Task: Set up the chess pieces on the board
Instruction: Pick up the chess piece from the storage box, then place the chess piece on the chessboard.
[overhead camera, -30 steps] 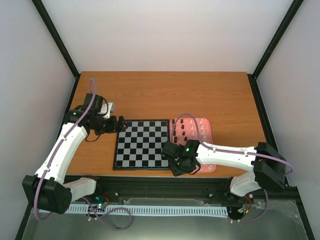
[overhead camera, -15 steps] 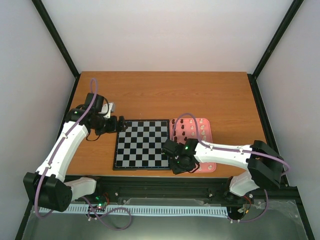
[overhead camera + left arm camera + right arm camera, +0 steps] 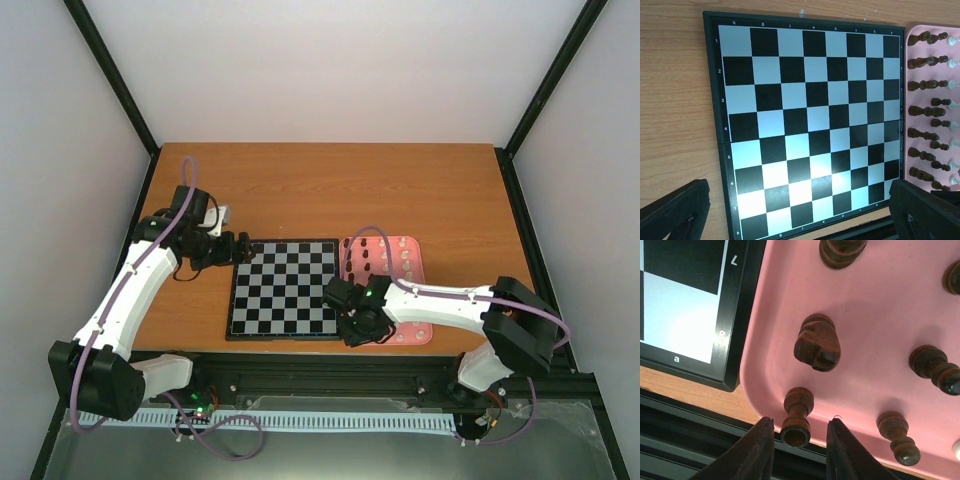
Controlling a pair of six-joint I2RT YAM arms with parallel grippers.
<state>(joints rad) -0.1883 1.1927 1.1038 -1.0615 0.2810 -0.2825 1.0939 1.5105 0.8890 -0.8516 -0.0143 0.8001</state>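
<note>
The left arm [image 3: 125, 292] and right arm [image 3: 442, 305] share white tubular links joined by chunky black joint housings. A thin purple cable [image 3: 189, 180] loops along each, and a small green light [image 3: 369, 294] glows on the right wrist. The fingers [image 3: 762, 450] are matte black and blunt.

We saw a board [image 3: 810, 125] checkered in black and pale grey inside a thin black border, a pink tray [image 3: 880, 315], glossy dark brown pieces [image 3: 817, 342], a few cream pieces [image 3: 953, 40], an orange-brown wood-grain table [image 3: 320, 190], white arms [image 3: 125, 295] with black joints, purple cables [image 3: 187, 180]
</note>
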